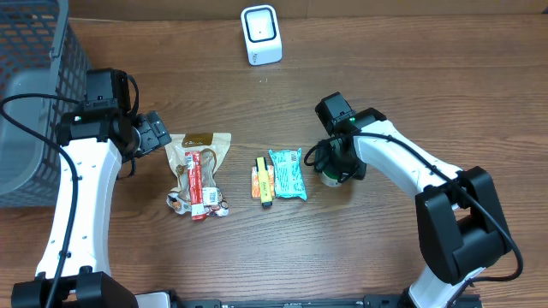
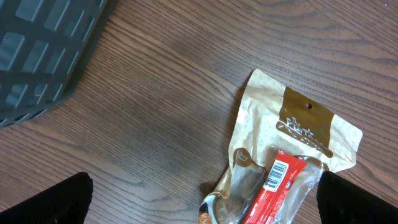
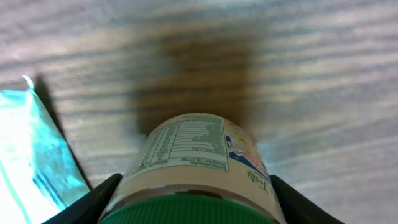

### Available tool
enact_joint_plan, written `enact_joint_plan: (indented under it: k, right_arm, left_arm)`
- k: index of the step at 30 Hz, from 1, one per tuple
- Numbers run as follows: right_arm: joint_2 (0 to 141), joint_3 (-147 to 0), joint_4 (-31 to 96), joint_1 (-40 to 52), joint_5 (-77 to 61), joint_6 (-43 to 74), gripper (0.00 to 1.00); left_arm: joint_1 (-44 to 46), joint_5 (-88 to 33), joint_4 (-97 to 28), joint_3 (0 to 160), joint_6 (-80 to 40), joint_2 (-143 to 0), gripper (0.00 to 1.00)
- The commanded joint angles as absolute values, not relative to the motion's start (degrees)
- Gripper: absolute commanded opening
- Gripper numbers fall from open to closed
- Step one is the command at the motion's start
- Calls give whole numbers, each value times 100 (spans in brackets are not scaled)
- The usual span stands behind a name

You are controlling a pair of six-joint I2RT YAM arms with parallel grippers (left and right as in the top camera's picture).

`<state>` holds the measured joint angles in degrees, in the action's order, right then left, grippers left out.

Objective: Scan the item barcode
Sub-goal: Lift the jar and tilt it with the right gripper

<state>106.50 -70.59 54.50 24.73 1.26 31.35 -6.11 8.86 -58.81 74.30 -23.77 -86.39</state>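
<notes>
A small bottle [image 3: 186,149] with a green cap and a white printed label stands on the wood between the fingers of my right gripper [image 3: 196,200]. Both fingers press its sides just below the cap. From overhead the right gripper [image 1: 336,167] covers most of the bottle [image 1: 330,179]. The white barcode scanner [image 1: 260,34] stands at the table's far edge. My left gripper [image 1: 158,133] hangs open over the upper left of a tan snack pouch [image 2: 298,124]. A red bar [image 2: 273,186] with a barcode lies on that pouch.
A teal packet [image 1: 288,174] lies just left of the bottle, its edge also in the right wrist view [image 3: 31,155]. Beside it lie yellow and orange sticks [image 1: 263,180]. A grey mesh basket [image 1: 34,94] stands at the far left.
</notes>
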Motion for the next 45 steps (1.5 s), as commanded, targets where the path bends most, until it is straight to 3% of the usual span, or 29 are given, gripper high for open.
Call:
enact_joint_plan:
  k: [1, 16, 30, 45]
  right_arm:
    - [10674, -7511, 5802, 2392, -115, 3151, 31]
    - [10674, -8261, 7603, 2307, -3350, 3153, 30]
    - [10674, -8261, 8337, 2307, -4480, 3151, 30]
    - [10674, -8263, 8667, 2307, -4729, 3153, 33]
  left_arm:
    - [-620, 943, -5889, 7406, -2355, -8672, 100]
    - [-620, 943, -5889, 7406, -2355, -8672, 100]
    - [-620, 943, -5889, 7406, -2355, -8672, 100]
    - [-620, 943, -5889, 7406, -2355, -8672, 100]
